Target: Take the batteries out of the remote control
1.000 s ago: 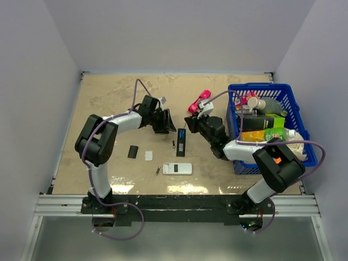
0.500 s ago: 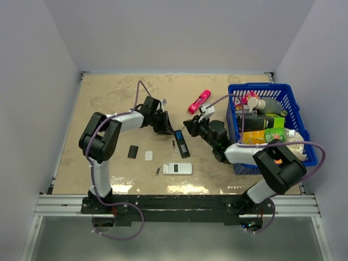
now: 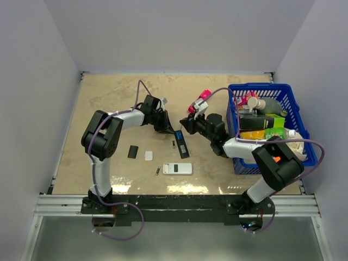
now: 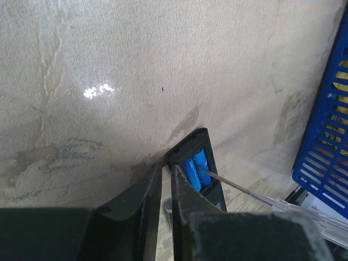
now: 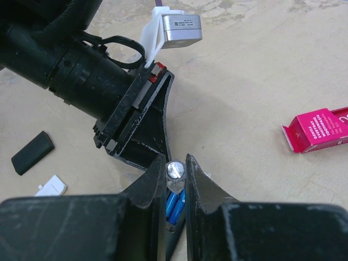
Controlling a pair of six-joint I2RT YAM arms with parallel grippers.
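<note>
The black remote [image 3: 182,144] lies face down at mid-table with its compartment open. Two blue batteries [image 4: 194,166] sit side by side in it and also show in the right wrist view [image 5: 174,204]. My right gripper [image 5: 175,163] is shut on a clear-handled screwdriver [image 5: 175,173], whose thin shaft [image 4: 234,185] points onto the blue batteries. My left gripper [image 4: 166,179] is shut, its tips at the remote's far end beside the compartment. A small greyish battery [image 3: 174,144] lies on the table left of the remote.
A white remote [image 3: 177,168] lies near the front, with another small cell [image 3: 158,171] left of it. A black cover [image 3: 132,151] and a white cover [image 3: 148,155] lie at front left. A pink box [image 3: 199,101] lies behind. The blue basket [image 3: 289,98] of goods stands at the right.
The black remote has turned slightly from upright to tilted. My right gripper has moved a little left with the screwdriver toward the remote's far end. My left gripper has shifted slightly toward the remote.
</note>
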